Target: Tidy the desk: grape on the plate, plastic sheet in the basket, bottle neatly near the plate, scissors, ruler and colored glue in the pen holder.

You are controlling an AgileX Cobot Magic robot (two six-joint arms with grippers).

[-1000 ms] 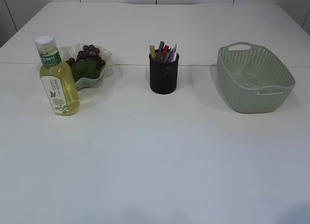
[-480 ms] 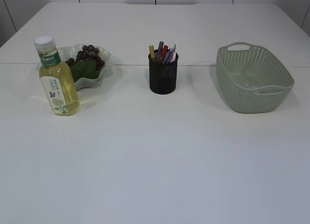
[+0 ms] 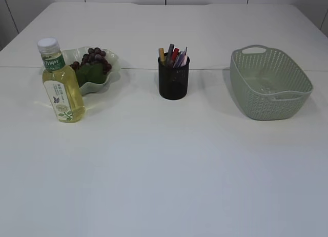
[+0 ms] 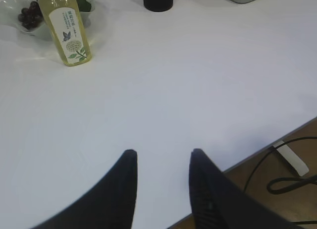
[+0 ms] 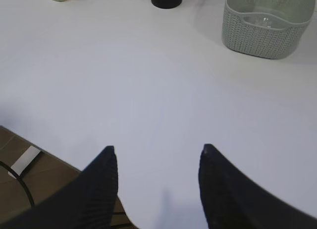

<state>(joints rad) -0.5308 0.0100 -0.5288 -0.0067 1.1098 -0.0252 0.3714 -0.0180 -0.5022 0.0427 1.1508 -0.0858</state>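
A yellow-green bottle [image 3: 61,85] with a white cap stands upright just left of the plate [image 3: 110,73]. Dark grapes [image 3: 95,57] lie on the plate with a green leaf. The black mesh pen holder [image 3: 173,80] holds several coloured sticks; I cannot tell scissors, ruler and glue apart. Something clear and shiny, seemingly the plastic sheet [image 5: 262,20], lies on the floor of the green basket [image 3: 269,101]. My left gripper [image 4: 163,151] hangs open over the bare table near its front edge. My right gripper [image 5: 158,147] is open wider, also holding nothing. Neither gripper shows in the exterior view.
The white table's front edge [image 4: 257,152] runs close under both grippers, with brown floor and black cables [image 4: 292,182] beyond it. In the left wrist view the bottle [image 4: 67,28] and plate [image 4: 15,26] sit far ahead.
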